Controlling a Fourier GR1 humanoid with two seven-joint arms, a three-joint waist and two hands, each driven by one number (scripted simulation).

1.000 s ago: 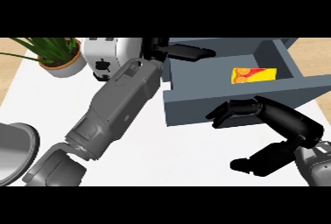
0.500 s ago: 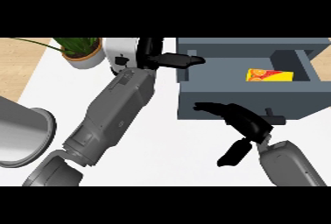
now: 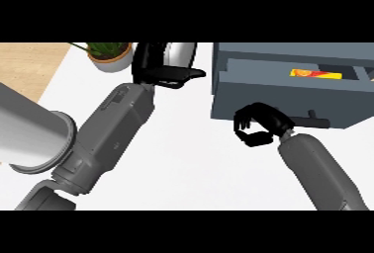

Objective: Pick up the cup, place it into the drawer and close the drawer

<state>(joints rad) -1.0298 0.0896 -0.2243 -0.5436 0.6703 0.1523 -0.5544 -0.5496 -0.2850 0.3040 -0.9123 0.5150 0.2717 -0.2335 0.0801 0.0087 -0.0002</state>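
Observation:
My left hand (image 3: 162, 74) is at the top of the head view, left of the drawer, empty, in front of a white and silver appliance (image 3: 181, 53). The hand hides part of the appliance. The grey drawer (image 3: 285, 101) stands partly open at the upper right, and an orange and yellow packet (image 3: 315, 74) lies inside it. My right hand (image 3: 256, 126) has its fingers curled and holds nothing. It rests against the drawer's front panel, just left of the small dark handle (image 3: 311, 116).
A potted plant (image 3: 110, 55) stands at the back, left of the appliance. A large grey metal cylinder stands upright at the left edge. The white counter (image 3: 190, 163) ends in a wooden floor (image 3: 29, 69) at upper left.
My right hand has risen to the drawer's front and curled its fingers. The drawer's opening looks narrower. The left hand is empty and has moved left, away from the drawer.

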